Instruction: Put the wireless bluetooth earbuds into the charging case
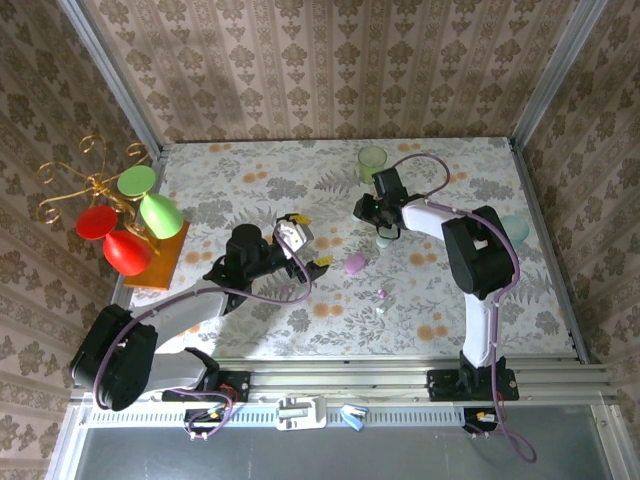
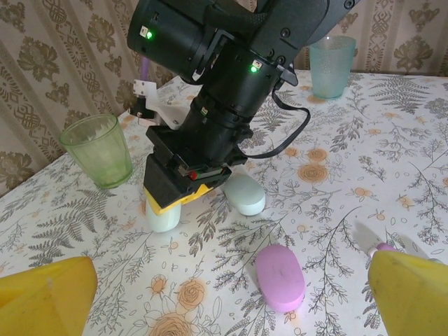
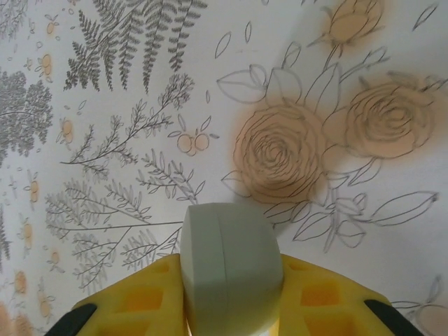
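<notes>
- Damask wallpaper (image 1: 320, 60) closes in three sides of a table (image 1: 520, 330), which is spread with a fern-and-orange-flower tablecloth (image 3: 105, 105).
- At the table's left edge a gilt wire stand (image 1: 75, 185) rises from a wooden board (image 1: 168, 258). It carries red and green goblets (image 1: 160, 215).
- A green glass tumbler (image 1: 372, 162) (image 2: 98, 150) stands near the far edge, and a teal tumbler (image 1: 515, 228) (image 2: 331, 65) stands by the right edge.
- The right gripper (image 1: 384, 236) (image 2: 171, 199) (image 3: 231, 283) points down over the far half of the table, just nearer than the green tumbler.
- Its yellow fingers (image 3: 133, 304) are clamped on a pale mint charging case (image 2: 164, 215) (image 3: 227, 259). The case is held on end with its seam running vertically, and its lower end is at the cloth.
- A second mint pebble-shaped piece (image 2: 243, 194) lies on the cloth just beside the gripped case. Whether it is joined to that case cannot be told.
- A pink case (image 1: 354, 263) (image 2: 278, 276) lies flat and closed near the table's centre, between the two grippers and apart from both.
- The wireless earbuds lie loose on the cloth, nearer the near edge than the pink case and outside every case.
- One is a pink-purple bud (image 1: 381, 294) (image 2: 383, 246). The other is a whitish bud (image 1: 380, 310) just beside it.
- The left gripper (image 1: 308, 242) (image 2: 227, 297) hovers left of the pink case, aimed toward the right gripper. Its jaws are spread wide and nothing is between its yellow fingers (image 2: 45, 297).
</notes>
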Robot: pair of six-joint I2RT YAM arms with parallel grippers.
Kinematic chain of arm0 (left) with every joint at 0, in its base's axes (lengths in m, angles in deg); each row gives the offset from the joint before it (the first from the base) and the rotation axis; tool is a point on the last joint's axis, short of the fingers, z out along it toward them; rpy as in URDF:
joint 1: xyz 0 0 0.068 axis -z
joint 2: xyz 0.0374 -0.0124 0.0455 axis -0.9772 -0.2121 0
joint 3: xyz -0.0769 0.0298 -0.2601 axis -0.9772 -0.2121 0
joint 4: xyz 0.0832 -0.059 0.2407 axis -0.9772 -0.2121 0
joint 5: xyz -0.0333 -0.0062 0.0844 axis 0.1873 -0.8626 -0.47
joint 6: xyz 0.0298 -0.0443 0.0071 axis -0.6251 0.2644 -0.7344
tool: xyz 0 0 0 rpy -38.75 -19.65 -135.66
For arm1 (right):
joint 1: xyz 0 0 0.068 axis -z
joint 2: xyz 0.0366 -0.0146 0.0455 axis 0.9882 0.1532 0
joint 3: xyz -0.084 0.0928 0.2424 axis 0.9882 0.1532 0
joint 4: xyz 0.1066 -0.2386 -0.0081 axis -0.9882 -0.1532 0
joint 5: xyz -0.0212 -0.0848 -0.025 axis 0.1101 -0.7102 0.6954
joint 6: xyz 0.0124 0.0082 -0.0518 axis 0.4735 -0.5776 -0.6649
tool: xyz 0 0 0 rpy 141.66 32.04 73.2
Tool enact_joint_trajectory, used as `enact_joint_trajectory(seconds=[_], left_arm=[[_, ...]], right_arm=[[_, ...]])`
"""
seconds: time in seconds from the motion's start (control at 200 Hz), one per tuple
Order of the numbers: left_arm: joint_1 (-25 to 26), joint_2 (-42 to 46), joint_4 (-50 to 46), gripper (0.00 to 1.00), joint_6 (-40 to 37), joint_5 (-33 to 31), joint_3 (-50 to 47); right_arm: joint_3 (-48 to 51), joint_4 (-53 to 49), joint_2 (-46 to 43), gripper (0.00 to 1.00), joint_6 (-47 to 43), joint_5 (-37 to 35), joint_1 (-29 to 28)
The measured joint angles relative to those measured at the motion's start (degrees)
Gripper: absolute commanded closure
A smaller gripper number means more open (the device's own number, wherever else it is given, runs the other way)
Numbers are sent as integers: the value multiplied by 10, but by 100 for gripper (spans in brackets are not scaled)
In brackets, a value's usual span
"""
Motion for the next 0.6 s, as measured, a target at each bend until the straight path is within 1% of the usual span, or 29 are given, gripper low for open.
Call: enact_joint_trajectory(seconds=[0.115, 0.165, 0.23, 0.345, 0.475, 0.6], left_arm=[[0, 0, -1, 0, 0, 0, 0], [0, 0, -1, 0, 0, 0, 0], [0, 0, -1, 0, 0, 0, 0], [0, 0, -1, 0, 0, 0, 0], [0, -3, 0, 0, 0, 0, 0], [1, -17, 0, 0, 0, 0, 0]], right_arm=[[-7, -16, 0, 48, -23, -17, 0], [-7, -24, -1, 42, -30, -28, 0], [-7, -38, -4, 37, -43, -40, 1], [-4, -67, -29, 32, -66, -71, 1], [10, -100, -75, 30, -87, -105, 2], [45, -111, -111, 30, -92, -118, 2]])
